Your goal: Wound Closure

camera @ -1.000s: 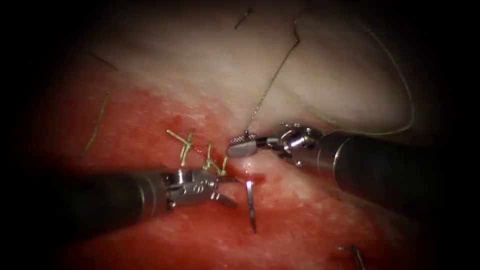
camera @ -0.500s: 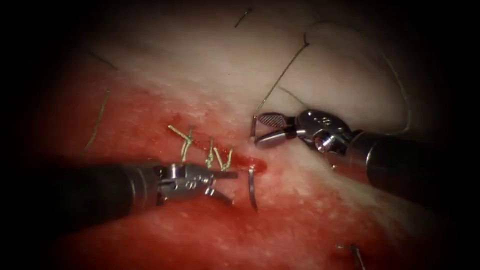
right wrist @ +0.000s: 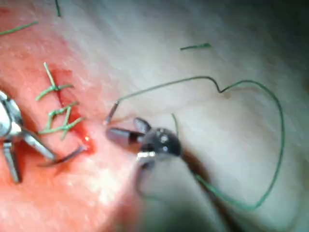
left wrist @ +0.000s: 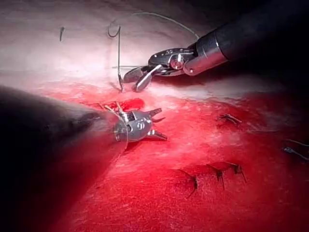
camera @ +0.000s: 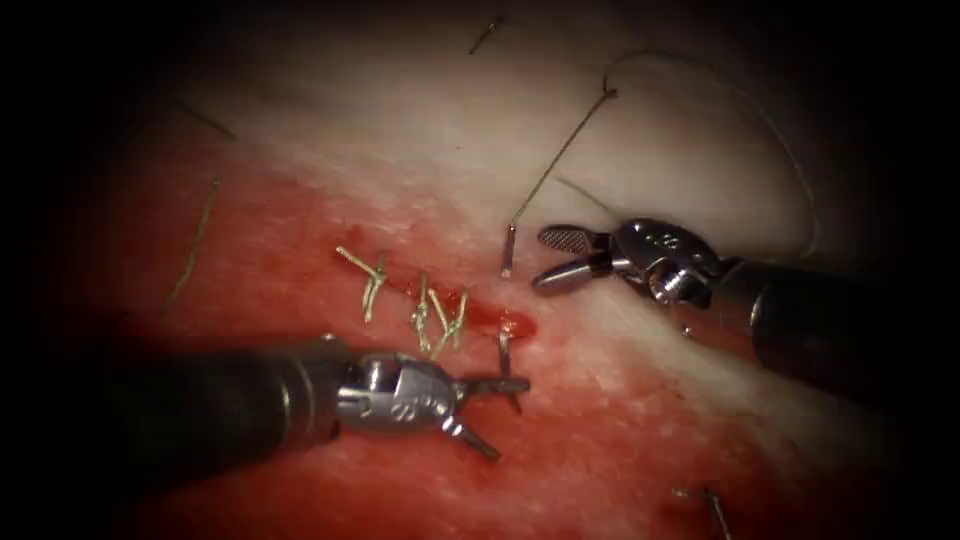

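Left arm's silver wristed end effector [camera: 487, 412], on a dark shaft: jaws spread, upper jaw level and just touching the emerging tip of the curved steel needle [camera: 506, 352], nothing pinched. Needle: lodged in the red-stained pork-belly tissue [camera: 620, 450] at the right end of the cut, beside the yellow-green knotted stitches [camera: 420, 305]; both ends exposed, middle buried, long axis running steeply from lower tip to upper tail, which trails thin dark thread [camera: 560, 155] upward. Right arm's end effector [camera: 553, 256]: jaws parted, empty, pointing left just beside the tail.
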Controlling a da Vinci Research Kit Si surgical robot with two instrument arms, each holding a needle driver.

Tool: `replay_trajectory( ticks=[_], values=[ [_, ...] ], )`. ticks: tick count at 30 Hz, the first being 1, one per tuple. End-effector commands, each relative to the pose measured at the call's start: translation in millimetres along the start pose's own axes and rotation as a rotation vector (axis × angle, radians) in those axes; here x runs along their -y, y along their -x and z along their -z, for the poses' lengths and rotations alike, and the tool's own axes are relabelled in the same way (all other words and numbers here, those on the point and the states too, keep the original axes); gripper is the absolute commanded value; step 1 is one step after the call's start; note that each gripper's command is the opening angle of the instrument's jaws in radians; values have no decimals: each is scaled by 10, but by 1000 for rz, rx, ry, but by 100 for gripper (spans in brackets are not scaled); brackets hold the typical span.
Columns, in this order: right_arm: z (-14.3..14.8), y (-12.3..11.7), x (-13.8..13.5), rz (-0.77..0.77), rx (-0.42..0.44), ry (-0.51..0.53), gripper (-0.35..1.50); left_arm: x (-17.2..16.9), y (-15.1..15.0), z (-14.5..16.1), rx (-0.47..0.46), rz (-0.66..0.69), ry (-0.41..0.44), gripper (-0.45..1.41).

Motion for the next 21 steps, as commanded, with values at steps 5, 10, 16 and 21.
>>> replay_trajectory(
  ticks=[5,10,16,21],
  values=[
    [-11,15,2,11,-3,-1,146,6,19,-16,48,-4,-37,44],
    [-10,16,4,7,0,-1,146,11,34,-24,69,-14,-57,44],
    [-10,17,6,7,-3,-1,146,15,45,-37,63,42,-100,22],
    [-6,18,5,2,-5,-5,146,18,47,-30,79,115,-162,-45]
  ],
)
